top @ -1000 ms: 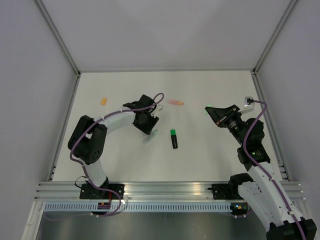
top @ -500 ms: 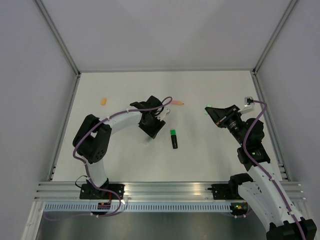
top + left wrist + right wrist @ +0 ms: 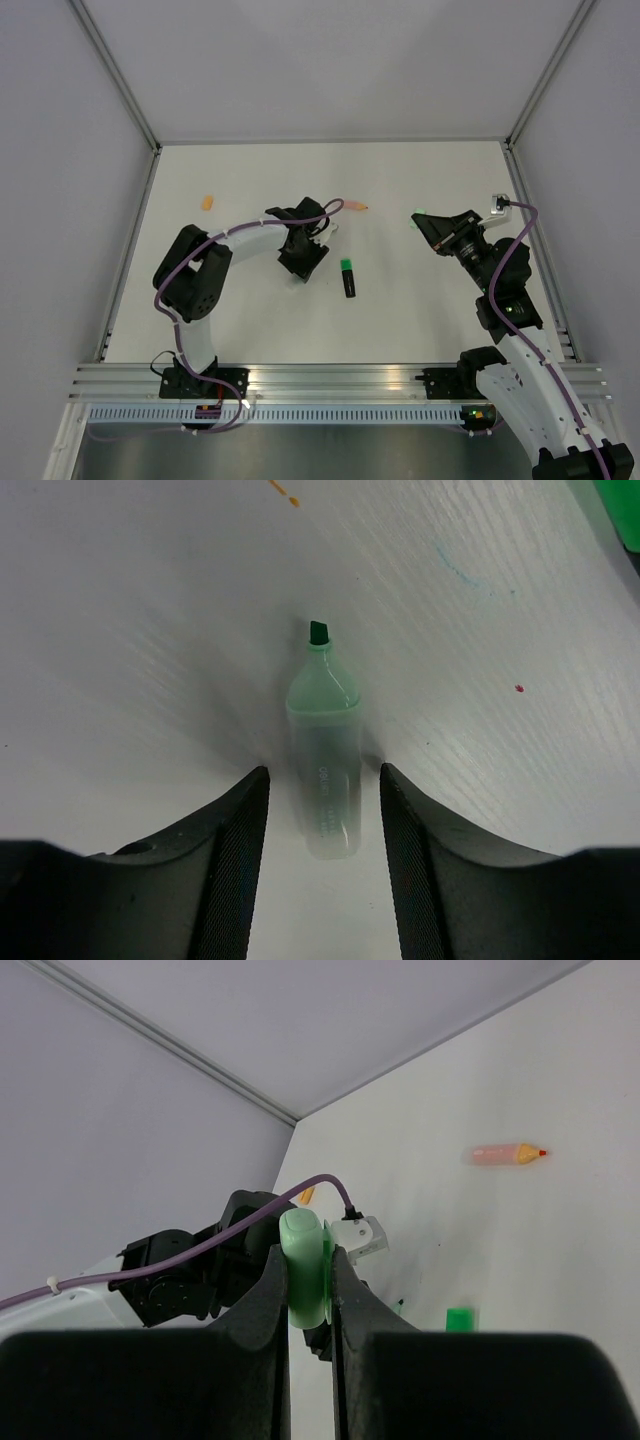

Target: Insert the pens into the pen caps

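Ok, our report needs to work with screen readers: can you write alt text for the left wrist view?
A pale mint green pen lies uncapped on the white table, dark tip pointing away, between the left gripper's open jaws, one either side of its barrel.

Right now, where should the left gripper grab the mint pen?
On the plain barrel at the back half of the mint pen, coming straight down from above. It lies flat on the table with its long sides facing the fingers of the open left gripper, one on each side. The front tapers to the tip, which should be left free for the cap in the right gripper.
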